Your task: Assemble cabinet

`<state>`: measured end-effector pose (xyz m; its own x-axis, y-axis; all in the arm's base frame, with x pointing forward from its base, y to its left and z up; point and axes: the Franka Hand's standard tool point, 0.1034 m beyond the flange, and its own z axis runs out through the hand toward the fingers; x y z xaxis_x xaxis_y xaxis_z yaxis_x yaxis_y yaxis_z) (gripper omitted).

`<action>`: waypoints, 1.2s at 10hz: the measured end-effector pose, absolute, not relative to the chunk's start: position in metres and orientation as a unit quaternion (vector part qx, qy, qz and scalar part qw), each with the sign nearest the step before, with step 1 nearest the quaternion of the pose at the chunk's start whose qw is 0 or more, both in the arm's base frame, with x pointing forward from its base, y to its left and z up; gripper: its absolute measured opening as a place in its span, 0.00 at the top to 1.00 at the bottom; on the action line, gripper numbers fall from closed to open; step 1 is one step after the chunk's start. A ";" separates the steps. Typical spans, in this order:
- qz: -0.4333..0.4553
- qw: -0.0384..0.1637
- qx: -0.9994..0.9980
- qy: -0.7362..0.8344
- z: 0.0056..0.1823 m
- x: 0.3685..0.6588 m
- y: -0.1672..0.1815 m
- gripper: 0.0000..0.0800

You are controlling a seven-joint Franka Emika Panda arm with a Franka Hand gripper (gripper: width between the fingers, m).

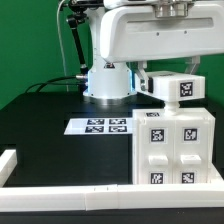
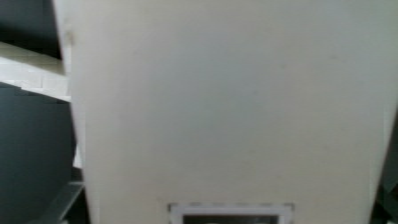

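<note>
The cabinet (image 1: 176, 150) stands at the near side of the black table (image 1: 40, 120), toward the exterior view's right, with a smaller tagged white block (image 1: 182, 88) on top. My gripper (image 1: 150, 86) is at that block. I cannot tell whether my jaws are parted or closed. A white face (image 2: 231, 100) fills my wrist view.

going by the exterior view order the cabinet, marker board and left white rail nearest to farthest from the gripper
1. cabinet, right beside the gripper, on the exterior view's right
2. marker board, flat on the table, mid-scene
3. white rail, at the exterior view's left edge
</note>
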<state>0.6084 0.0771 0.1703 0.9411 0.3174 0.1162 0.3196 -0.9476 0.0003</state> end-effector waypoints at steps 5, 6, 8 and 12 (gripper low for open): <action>-0.063 0.010 -0.984 -0.168 0.164 0.615 0.083 0.32; -0.059 0.011 -0.983 -0.172 0.159 0.614 0.083 0.32; -0.068 0.011 -0.982 -0.175 0.156 0.616 0.084 0.32; -0.083 0.010 -0.981 -0.175 0.157 0.618 0.085 0.32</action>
<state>0.6182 0.0851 0.1566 0.9247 0.3422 0.1666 0.3455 -0.9384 0.0097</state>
